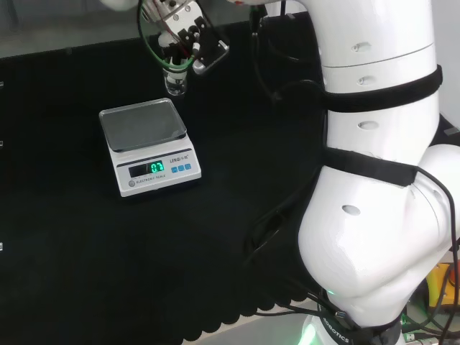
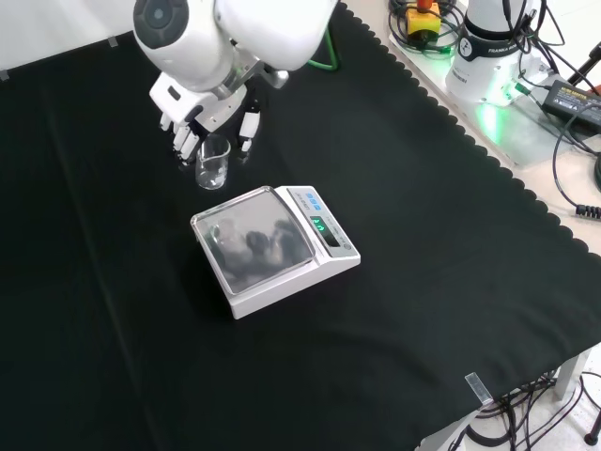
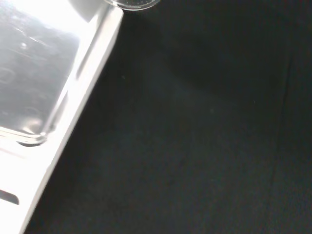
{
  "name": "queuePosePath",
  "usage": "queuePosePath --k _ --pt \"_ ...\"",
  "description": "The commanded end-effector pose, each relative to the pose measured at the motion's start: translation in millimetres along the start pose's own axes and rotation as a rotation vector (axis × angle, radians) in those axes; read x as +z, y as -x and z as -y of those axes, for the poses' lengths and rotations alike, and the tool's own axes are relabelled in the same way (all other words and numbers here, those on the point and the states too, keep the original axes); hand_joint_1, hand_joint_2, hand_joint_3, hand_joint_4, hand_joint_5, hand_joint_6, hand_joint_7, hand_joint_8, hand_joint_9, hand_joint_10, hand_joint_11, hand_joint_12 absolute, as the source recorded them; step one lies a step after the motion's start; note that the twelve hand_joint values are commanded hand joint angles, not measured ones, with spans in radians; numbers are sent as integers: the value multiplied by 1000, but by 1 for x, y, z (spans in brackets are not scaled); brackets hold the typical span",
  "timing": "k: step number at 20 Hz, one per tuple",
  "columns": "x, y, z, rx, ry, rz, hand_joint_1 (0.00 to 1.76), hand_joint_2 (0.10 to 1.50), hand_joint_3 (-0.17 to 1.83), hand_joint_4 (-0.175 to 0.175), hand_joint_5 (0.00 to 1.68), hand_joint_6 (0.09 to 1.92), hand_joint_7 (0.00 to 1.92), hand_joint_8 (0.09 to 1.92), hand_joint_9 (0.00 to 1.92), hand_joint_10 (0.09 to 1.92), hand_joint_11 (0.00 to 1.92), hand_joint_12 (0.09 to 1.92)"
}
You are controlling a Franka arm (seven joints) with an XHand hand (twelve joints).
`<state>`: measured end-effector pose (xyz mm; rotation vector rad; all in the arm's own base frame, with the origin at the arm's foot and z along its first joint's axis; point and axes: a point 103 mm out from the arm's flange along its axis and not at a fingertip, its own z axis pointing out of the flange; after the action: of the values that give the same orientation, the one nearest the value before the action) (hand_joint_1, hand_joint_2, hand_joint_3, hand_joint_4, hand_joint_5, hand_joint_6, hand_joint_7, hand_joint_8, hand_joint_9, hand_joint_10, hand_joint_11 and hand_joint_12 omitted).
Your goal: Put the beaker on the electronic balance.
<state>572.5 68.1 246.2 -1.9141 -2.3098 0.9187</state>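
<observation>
Black-clothed desk (image 2: 441,244), wide and mostly bare. Near its middle in the front view, electronic balance (image 2: 274,248), white, with a bare steel pan (image 1: 141,123) and lit green display facing the desk's scalloped edge. Just beyond the balance's far corner, toward the desk's far edge in the front view, robot hand (image 2: 192,122), coming down from the white arm link. Fingers on both sides of the beaker (image 2: 213,162), curled about its upper part as far as can be told; taken as clamped on the beaker. Beaker clear, upright, seemingly empty, off the pan, close beside the balance; not resting on the cloth but lifted well clear of it.

Risks from here, as judgement:
- Too low a carry: beaker base catching the pan's raised rim, tipping the glass or shoving the balance.
- Smooth glass slipping within the fingers during the move.
- Off-centre release near the pan's edge, toppling onto the cloth.
</observation>
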Motion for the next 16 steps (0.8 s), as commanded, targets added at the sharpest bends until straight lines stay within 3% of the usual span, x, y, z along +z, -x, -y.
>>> queuePosePath --k 1,6,10,16 --pt "-9 -11 11 -13 3 -5 810 1165 -175 -138 750 577 872 594 947 520 665 1227" --pt "-30 -39 25 -11 28 19 807 1165 -175 -138 749 578 874 595 949 520 666 1227" --pt "-44 -68 32 -48 36 6 806 1164 -175 -139 749 579 876 595 950 520 667 1226" --pt "-44 -92 25 -91 27 -18 804 1164 -175 -140 747 580 877 595 952 520 669 1226"
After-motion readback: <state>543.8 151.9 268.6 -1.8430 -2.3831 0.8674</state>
